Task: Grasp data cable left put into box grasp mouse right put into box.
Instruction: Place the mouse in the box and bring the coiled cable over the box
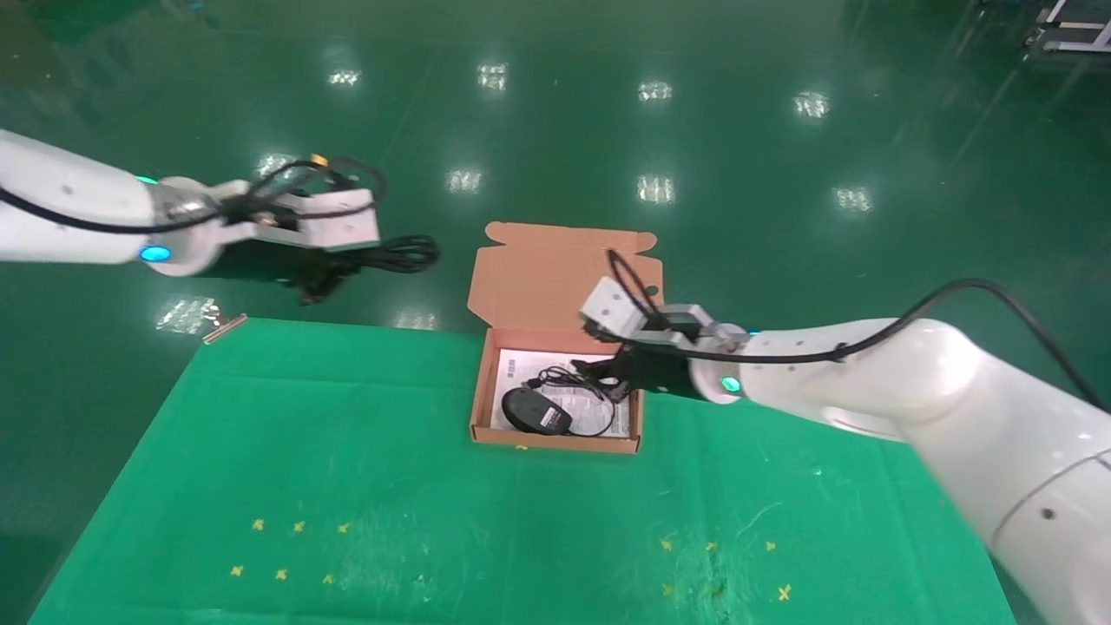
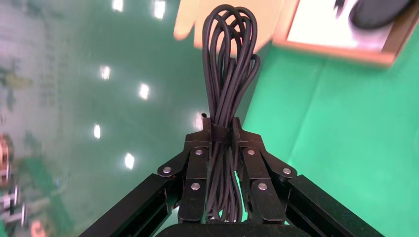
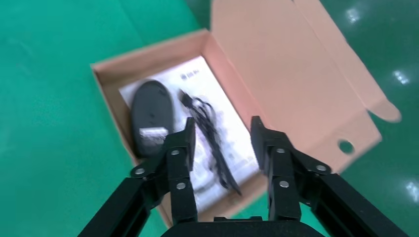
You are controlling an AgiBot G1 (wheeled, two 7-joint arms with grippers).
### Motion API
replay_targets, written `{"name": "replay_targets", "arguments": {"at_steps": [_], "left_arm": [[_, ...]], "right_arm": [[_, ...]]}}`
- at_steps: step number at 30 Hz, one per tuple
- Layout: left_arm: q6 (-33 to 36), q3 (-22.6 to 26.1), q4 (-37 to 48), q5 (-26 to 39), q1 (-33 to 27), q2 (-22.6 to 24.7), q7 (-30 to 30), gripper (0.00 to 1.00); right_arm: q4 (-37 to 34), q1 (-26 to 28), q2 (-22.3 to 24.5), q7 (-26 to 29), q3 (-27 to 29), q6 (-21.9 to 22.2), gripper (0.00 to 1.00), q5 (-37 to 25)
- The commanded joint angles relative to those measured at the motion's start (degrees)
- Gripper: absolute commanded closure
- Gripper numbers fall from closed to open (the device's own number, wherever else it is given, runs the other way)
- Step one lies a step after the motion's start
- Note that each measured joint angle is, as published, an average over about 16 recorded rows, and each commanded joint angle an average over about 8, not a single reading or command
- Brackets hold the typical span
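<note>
Left pincer (image 2: 222, 129) clamped on data cable (image 2: 228, 64), held in air beyond bench (image 1: 347, 451) far edge, left of box (image 1: 555, 438). Right pincer (image 3: 221, 136) fingers apart, empty, over box. Mouse (image 1: 535, 410) and its cord lie on the white sheet (image 3: 197, 79) inside.

The box (image 1: 555, 438) sits on the worktop (image 1: 347, 486), lid behind it. The mouse (image 1: 535, 410) lies inside — just below and left of the right claw (image 1: 608, 375). The data cable (image 1: 395, 254) hangs in the left claw (image 1: 325, 282), off the worktop's far-left edge.
</note>
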Motion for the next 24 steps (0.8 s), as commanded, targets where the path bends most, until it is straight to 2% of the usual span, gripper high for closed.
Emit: {"name": "replay_targets", "arguments": {"at_steps": [1, 8, 16, 24], "left_arm": [[-1.48, -0.29, 0.27, -1.2, 1.0, 0.76, 1.33, 1.0], [-8.82, -0.67, 7.92, -5.45, 4.88, 7.4, 11.84, 1.0], [-15.45, -2.58, 19.75, -12.45, 7.87, 15.25, 26.62, 1.0], [-16.31, -2.86, 24.41, -20.8, 10.09, 17.94, 37.51, 1.0]], "right_arm": [[0.45, 0.06, 1.25, 0.22, 0.09, -0.07, 0.0, 0.02], [5.22, 1.7, 7.91, 1.84, 0.44, 0.31, 0.0, -0.88], [12.54, 3.66, 16.69, 5.67, -0.06, 0.79, 0.0, -3.85], [19.72, 5.48, 23.7, 11.17, -1.14, 0.19, 0.0, -7.69]]}}
